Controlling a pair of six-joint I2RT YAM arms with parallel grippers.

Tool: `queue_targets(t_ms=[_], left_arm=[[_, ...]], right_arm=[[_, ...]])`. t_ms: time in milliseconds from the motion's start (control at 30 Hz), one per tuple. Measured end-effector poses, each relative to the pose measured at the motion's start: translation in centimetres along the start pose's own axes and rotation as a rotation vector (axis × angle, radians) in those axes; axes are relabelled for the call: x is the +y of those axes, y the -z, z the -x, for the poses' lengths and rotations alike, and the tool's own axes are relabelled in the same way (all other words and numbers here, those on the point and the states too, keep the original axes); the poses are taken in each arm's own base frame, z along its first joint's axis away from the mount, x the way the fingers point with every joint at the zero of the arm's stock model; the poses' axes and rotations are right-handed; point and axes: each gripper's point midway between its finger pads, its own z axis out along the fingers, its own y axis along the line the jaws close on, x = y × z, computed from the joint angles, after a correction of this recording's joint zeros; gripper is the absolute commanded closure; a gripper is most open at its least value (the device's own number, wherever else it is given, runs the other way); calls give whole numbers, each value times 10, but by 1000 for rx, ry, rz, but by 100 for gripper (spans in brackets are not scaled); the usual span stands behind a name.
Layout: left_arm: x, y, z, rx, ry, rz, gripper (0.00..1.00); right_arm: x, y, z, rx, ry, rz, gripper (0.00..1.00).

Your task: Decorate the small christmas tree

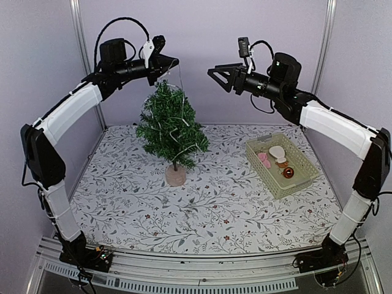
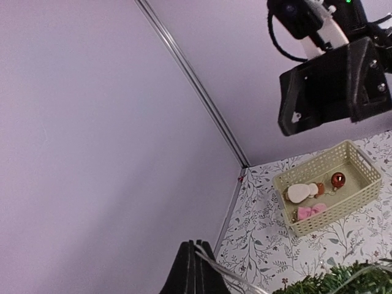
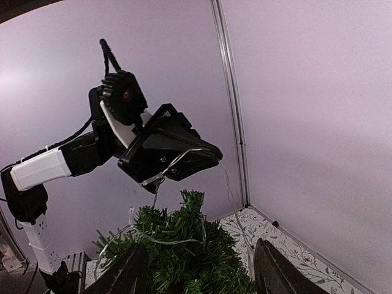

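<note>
**Under the left claw, the tree wears one strand and no ornaments yet**

Beneath both raised claws, the leaf-patterned surface point(image 1: 214, 208) carries everything. The small christmas tree point(image 1: 171, 128) stands upright on it directly under the left claw point(image 1: 173, 62), its crown close below the fingertips. A pale basket point(image 1: 299, 185) sits well below the right claw point(image 1: 219, 76) and off to that claw's outer side, well apart from the tree.

The right claw faces the left one across the treetop at about the same height. Its fingers are spread wide and hold nothing. The left claw is pinched tight on a thin pale strand point(image 1: 180, 82), which drops from its fingertips to the crown and loops among the upper and middle branches.

Inside the basket lie a cream ornament point(image 1: 277, 152), a pink ornament point(image 1: 264, 159) and a reddish-brown ball point(image 1: 288, 174). None of them hangs on the tree.

The decorating looks to be at an early stage. The strand is partly draped and not yet let go, and its end needs settling into the branches. All three basket pieces are left to hang, and the empty right claw seems the nearer one for fetching them.
</note>
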Motion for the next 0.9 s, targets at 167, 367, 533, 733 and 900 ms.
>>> queue_targets(t_ms=[167, 367, 533, 733, 900], left_arm=[[-3, -1, 7, -25, 7, -11, 100], [-4, -2, 10, -38, 12, -20, 100], [-4, -2, 12, -49, 12, -22, 100], [-6, -3, 14, -55, 15, -26, 100], [-7, -4, 15, -57, 16, -28, 100]], right_arm=[[-26, -40, -9, -9, 17, 56, 40], [-35, -67, -25, -9, 29, 131, 39], [-40, -76, -43, 2, 13, 163, 39], [-40, -85, -58, 6, -4, 195, 38], [-32, -91, -66, 8, -6, 219, 40]])
